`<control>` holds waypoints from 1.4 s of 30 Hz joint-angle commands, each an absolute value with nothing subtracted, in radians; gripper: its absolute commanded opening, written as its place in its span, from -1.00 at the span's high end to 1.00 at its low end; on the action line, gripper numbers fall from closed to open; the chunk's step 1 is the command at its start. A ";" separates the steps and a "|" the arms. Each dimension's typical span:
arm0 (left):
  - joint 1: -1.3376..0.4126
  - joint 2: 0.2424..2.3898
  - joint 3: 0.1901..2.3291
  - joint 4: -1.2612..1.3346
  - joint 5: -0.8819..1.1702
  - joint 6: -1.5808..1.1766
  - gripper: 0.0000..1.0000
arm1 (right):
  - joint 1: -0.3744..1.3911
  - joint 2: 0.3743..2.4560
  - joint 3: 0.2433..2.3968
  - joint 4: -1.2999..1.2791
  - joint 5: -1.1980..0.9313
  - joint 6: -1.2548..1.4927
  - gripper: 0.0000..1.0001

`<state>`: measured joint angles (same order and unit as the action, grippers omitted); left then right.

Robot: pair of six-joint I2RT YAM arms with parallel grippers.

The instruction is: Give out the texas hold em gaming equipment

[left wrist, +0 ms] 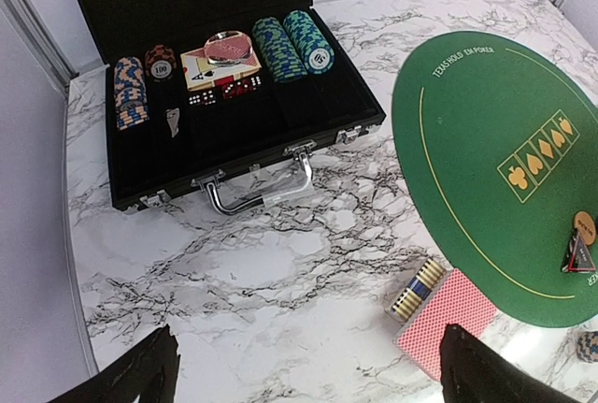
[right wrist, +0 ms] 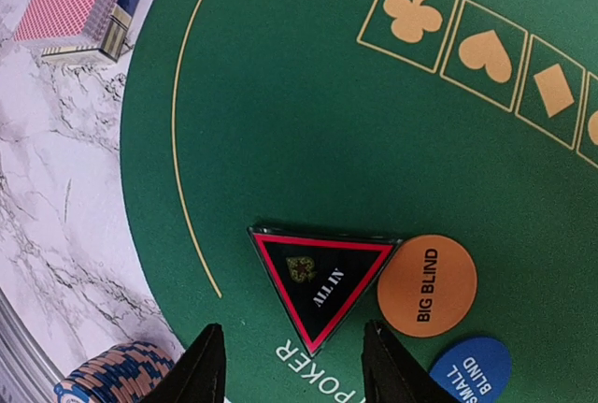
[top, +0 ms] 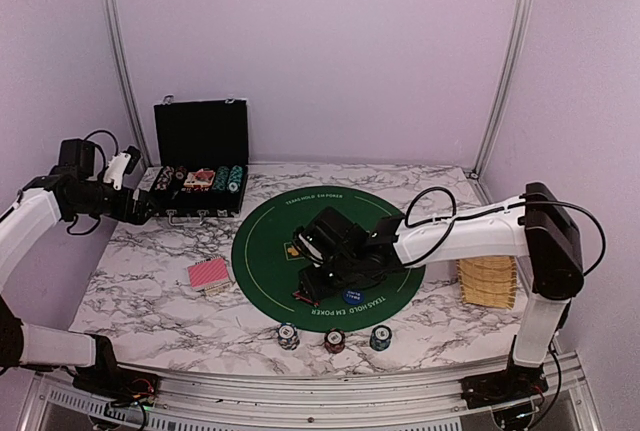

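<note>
Right end effector (right wrist: 294, 370) is spread around the flat red-and-black triangular marker (right wrist: 322, 277) near the round green mat's (right wrist: 280, 122) near edge, nothing pinched. Those slanted edges could squirt it sideways into the round orange marker (right wrist: 427, 286) just beside it.

Poker mat (right wrist: 308, 122): matt green cloth, felt-like, with printed gold lines. ALL IN triangle marker (right wrist: 322, 281): glossy hard plastic with a clear rim. BIG BLIND button (right wrist: 427, 286): smooth matt orange plastic. Tabletop (left wrist: 280, 263): smooth marble pattern, slight sheen. Chip case handle (left wrist: 266, 194): polished chrome metal. Basket (top: 487, 283): rough woven wicker.
</note>
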<state>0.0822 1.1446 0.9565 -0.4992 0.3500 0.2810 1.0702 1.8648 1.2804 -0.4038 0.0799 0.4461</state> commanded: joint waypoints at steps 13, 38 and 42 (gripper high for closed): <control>0.087 1.124 1.030 -0.527 0.426 0.253 -0.98 | 1.095 1.905 1.238 -0.426 0.081 0.504 0.10; 0.087 1.125 1.031 -0.536 0.443 0.246 -0.98 | 1.097 2.080 1.371 -0.445 0.150 0.484 0.53; 0.087 1.125 1.032 -0.536 0.443 0.247 -0.98 | 1.096 2.125 1.428 -0.451 0.166 0.476 0.56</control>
